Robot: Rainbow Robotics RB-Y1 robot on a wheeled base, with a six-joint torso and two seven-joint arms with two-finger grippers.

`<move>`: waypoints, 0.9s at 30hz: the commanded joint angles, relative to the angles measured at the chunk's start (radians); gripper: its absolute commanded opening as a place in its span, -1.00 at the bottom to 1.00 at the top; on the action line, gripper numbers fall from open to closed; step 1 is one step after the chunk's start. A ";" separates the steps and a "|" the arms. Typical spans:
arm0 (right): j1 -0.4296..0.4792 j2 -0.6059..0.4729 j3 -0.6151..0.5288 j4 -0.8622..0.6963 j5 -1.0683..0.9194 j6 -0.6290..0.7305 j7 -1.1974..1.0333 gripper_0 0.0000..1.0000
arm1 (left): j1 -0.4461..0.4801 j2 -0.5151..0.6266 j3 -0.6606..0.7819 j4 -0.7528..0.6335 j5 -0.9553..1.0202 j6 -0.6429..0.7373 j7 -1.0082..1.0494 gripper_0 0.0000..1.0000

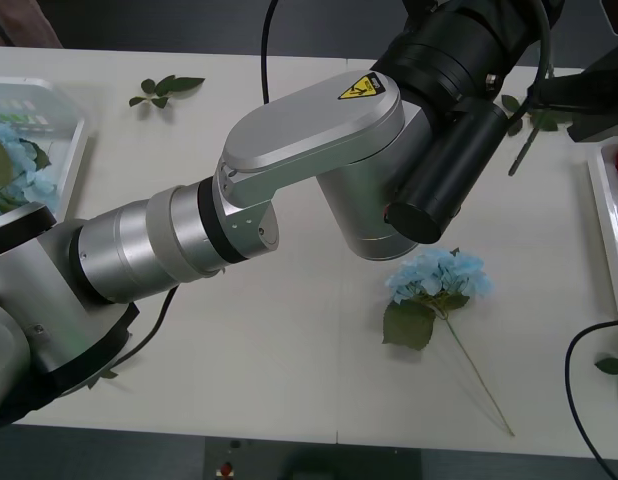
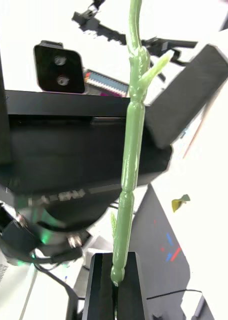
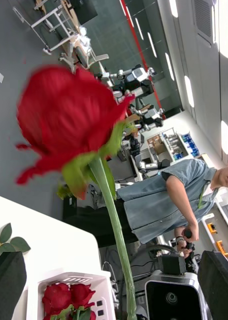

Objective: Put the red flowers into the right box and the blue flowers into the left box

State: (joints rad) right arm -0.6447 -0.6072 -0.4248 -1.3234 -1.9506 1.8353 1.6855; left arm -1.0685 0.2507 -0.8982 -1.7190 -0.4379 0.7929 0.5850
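One blue flower [image 1: 437, 276] lies loose on the counter [image 1: 289, 350] in the front view, head toward the robot's left arm [image 1: 309, 150], stem trailing to the near edge. That arm reaches right across the counter to the far right corner. The left box [image 1: 77, 150] sits at the far left with blue heads [image 1: 19, 165] already in it. The right box [image 1: 601, 215] peeks in at the right edge, a flash of red inside. A leaf sprig [image 1: 167, 87] lies near the back, well apart from everything.

Over to the right wrist view: the right hand [image 2: 114, 257] has its black fingers pinched tight on the bottom end of a green stem [image 2: 131, 150], which runs straight away from the fingers. A firm hold, by the look of it.

Now the left wrist view: the left hand [image 3: 114, 260] is spread wide, a finger at each corner and nothing between the pads. The red rose [image 3: 69, 115] hangs in the gap on its stem, touching neither finger. Beyond it is the right box again, with red flowers [image 3: 64, 298] lying in it.

So the rose looks to be the right hand's job. The tidy way to finish is for the left hand to back straight off, fingers kept wide so they miss the bloom. Then the right hand should swing the bud over the box, lower it, and only release once the head is inside the rim. The long stem could snag on the rim if it goes in at an angle.
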 commanded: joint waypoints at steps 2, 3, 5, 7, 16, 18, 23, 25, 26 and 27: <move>0.036 -0.109 -0.032 -0.013 0.015 -0.008 -0.033 -1.00 | -0.016 -0.002 0.044 -0.013 0.025 -0.061 -0.016 1.00; 0.053 -0.138 -0.037 -0.013 0.019 -0.014 -0.033 -1.00 | -0.016 0.009 0.062 -0.013 0.051 -0.092 -0.020 1.00; 0.071 -0.171 -0.043 -0.011 0.022 -0.024 -0.033 -1.00 | -0.016 0.025 0.076 -0.013 0.082 -0.127 -0.028 1.00; 0.091 -0.204 -0.060 -0.011 0.044 -0.028 -0.033 -1.00 | -0.007 0.047 0.090 -0.013 0.114 -0.169 -0.042 1.00; 0.131 -0.361 -0.091 0.092 0.191 -0.030 -0.015 -1.00 | 0.085 0.193 0.153 -0.014 0.309 -0.491 -0.229 1.00; 0.131 -0.388 -0.091 0.144 0.222 -0.031 -0.004 -1.00 | 0.096 0.225 0.156 -0.014 0.344 -0.544 -0.261 1.00; 0.131 -0.441 -0.092 0.199 0.332 -0.050 0.026 -1.00 | 0.119 0.315 0.156 -0.014 0.409 -0.664 -0.304 1.00; 0.131 -0.451 -0.095 0.200 0.394 -0.057 0.034 -1.00 | 0.122 0.351 0.144 -0.014 0.407 -0.704 -0.307 1.00; 0.131 -0.459 -0.098 0.200 0.438 -0.062 0.039 -1.00 | 0.122 0.377 0.130 -0.014 0.404 -0.728 -0.307 1.00; 0.131 -0.464 -0.100 0.200 0.481 -0.065 0.045 -1.00 | 0.122 0.403 0.113 -0.014 0.387 -0.755 -0.309 1.00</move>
State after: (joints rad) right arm -0.4982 -1.0255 -0.5149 -1.1048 -1.5368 1.7740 1.6891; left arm -0.9331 0.5914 -0.7547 -1.7170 -0.0292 0.0910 0.2869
